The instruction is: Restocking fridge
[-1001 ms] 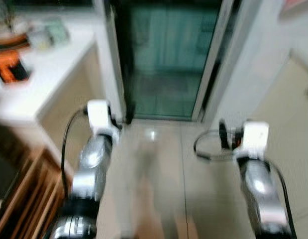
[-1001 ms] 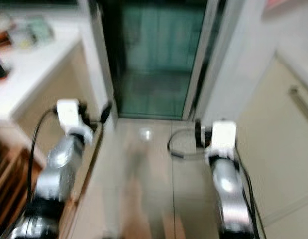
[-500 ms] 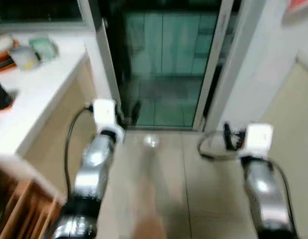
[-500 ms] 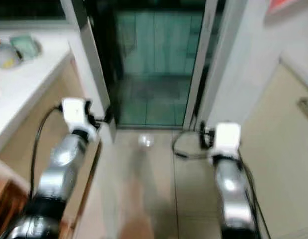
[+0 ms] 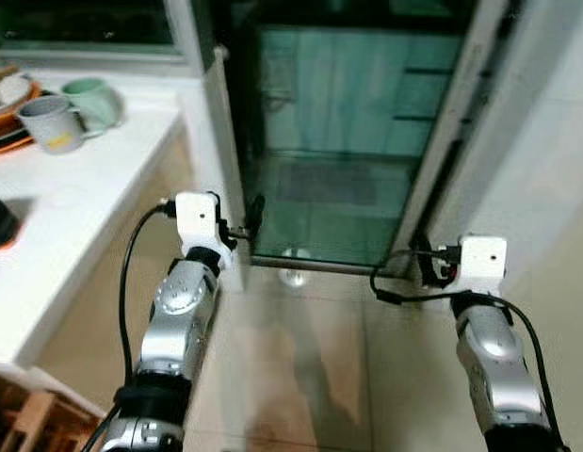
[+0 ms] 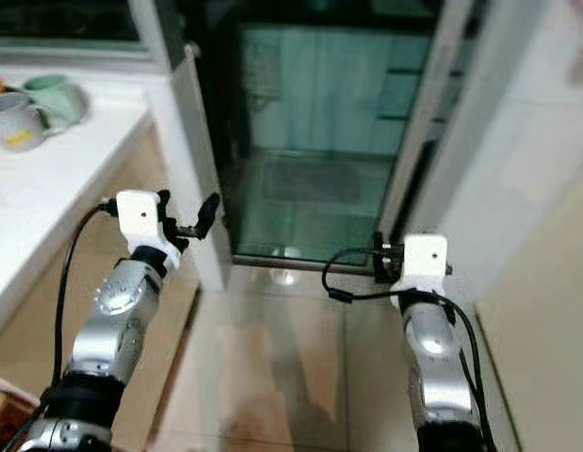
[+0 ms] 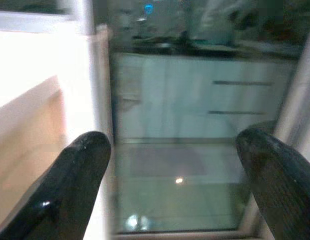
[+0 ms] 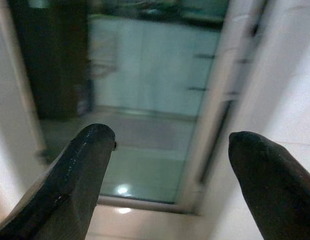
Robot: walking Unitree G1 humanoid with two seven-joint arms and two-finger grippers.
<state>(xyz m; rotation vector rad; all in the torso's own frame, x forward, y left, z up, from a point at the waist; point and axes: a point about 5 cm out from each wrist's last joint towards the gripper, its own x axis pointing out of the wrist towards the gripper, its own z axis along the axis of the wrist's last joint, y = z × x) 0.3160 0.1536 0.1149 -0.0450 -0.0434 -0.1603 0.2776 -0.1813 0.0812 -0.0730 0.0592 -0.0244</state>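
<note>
- Since the earlier frames the camera had swung and steadied: the white bench (image 5: 93, 179) slid further to the left, its mugs came into sharper view, and the glass door (image 5: 348, 141) ahead looked larger and nearer.
- Both arms were held forward at about waist height and carried nothing, which suited walking rather than handling.
- Left gripper (image 7: 175, 170) had its fingers (image 7: 79, 165) spread wide, with only the glass door between them.
- Right gripper (image 8: 170, 165) likewise held its fingers (image 8: 89, 160) well apart and empty.
- A grey mug (image 5: 48, 122) and a green mug (image 5: 91, 99) stood on the bench, far from either gripper.
- No fridge or stock could be made out, so the robot was probably in transit across the tiled floor (image 5: 300, 358).
</note>
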